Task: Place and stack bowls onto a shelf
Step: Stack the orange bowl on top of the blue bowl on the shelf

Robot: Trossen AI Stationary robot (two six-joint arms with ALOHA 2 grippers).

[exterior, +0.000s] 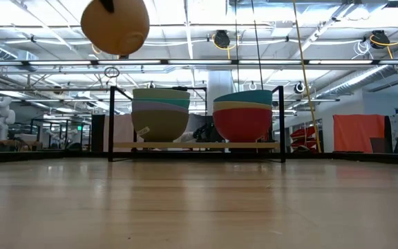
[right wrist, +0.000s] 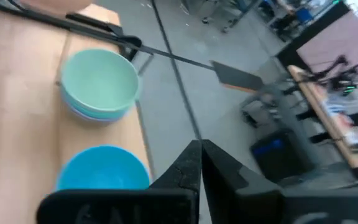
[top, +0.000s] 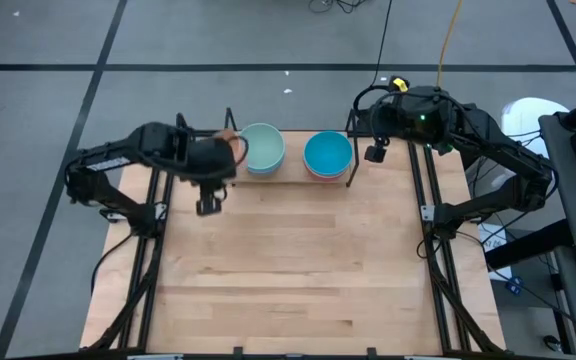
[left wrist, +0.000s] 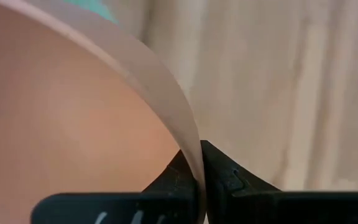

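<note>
My left gripper (top: 228, 150) is shut on the orange bowl (exterior: 115, 24) and holds it high above the table, just left of the shelf (exterior: 195, 145). The shelf stands at the table's far edge and carries two stacks. The left stack has a mint green bowl (top: 261, 147) on top and an olive-grey bowl (exterior: 159, 123) at the bottom. The right stack has a teal-blue bowl (top: 327, 153) on top, over a cream one and a red bowl (exterior: 242, 123). My right gripper (right wrist: 201, 158) is shut on nothing and hovers by the shelf's right end. My left gripper pinches the orange bowl's rim (left wrist: 194, 152), one finger (left wrist: 173, 177) inside the bowl and one outside against its wall. The bowl is lifted clear of the table and hangs tilted below the fingers, beside the left stack.
The shelf's black wire uprights (exterior: 110, 121) rise at both ends of its base board. Bare wooden tabletop (top: 288, 260) stretches from the shelf to the near edge. Black frame rails (top: 438, 270) run along the table's left and right sides.
</note>
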